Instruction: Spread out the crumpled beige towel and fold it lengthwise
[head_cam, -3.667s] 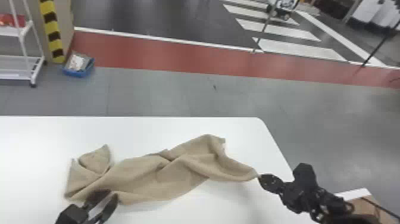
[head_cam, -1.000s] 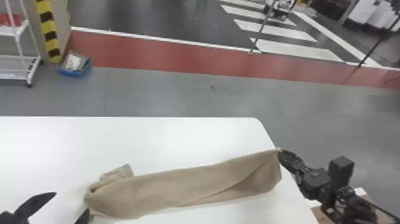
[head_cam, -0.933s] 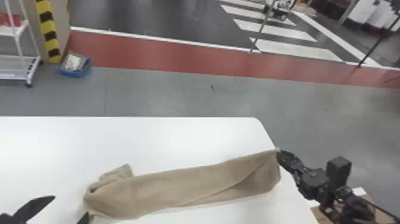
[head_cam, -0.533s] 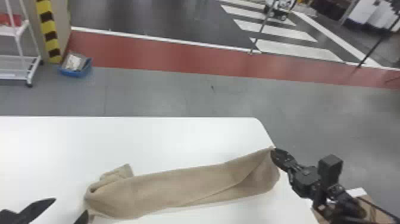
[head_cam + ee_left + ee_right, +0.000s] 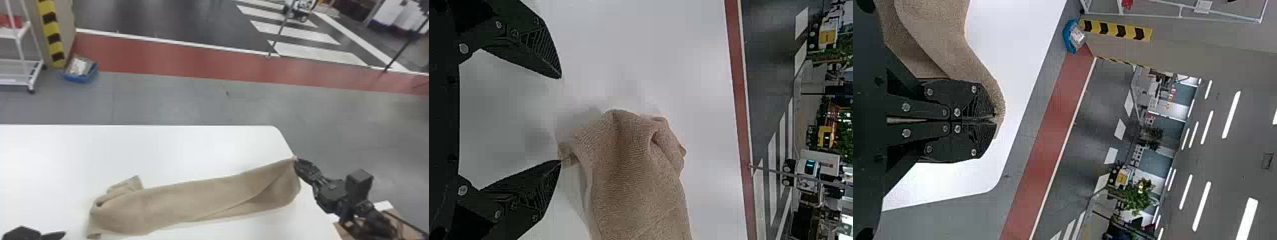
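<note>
Beige towel (image 5: 191,199) is now straighter, advancing spreading; right gripper (image 5: 995,119) clamps its corner, left gripper (image 5: 561,119) has fingers apart.

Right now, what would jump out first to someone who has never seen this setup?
Probably the beige towel, stretched in a long band across the white table, its left end bunched up. Next, the black right gripper, shut on the towel's far right corner by the table's edge. Then the left gripper, open beside the bunched end.
</note>
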Action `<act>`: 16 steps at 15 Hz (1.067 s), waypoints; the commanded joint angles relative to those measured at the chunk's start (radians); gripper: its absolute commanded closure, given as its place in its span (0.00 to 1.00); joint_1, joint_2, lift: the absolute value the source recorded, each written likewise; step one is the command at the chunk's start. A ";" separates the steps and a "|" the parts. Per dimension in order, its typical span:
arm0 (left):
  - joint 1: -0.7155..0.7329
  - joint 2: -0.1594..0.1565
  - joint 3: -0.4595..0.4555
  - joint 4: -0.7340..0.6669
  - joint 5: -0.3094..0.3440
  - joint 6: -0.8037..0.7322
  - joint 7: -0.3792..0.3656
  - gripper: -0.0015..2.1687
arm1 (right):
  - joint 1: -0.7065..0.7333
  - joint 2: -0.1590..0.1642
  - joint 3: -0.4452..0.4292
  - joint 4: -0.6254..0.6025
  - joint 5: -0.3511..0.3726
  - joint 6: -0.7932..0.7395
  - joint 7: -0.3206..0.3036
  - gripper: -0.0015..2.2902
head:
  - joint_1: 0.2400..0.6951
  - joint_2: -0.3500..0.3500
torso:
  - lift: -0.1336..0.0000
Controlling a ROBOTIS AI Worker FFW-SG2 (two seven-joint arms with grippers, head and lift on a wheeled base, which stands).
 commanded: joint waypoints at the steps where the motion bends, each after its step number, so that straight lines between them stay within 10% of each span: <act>1: 0.015 0.004 0.007 -0.030 0.019 0.005 -0.001 0.15 | -0.001 -0.002 0.003 0.007 0.000 -0.002 -0.001 0.63 | 1.00 0.00 | 1.00; 16: 0.012 -0.003 -0.021 0.001 -0.021 -0.063 0.014 0.25 | -0.001 0.006 0.015 -0.021 0.003 -0.002 0.001 0.63 | 1.00 0.00 | 1.00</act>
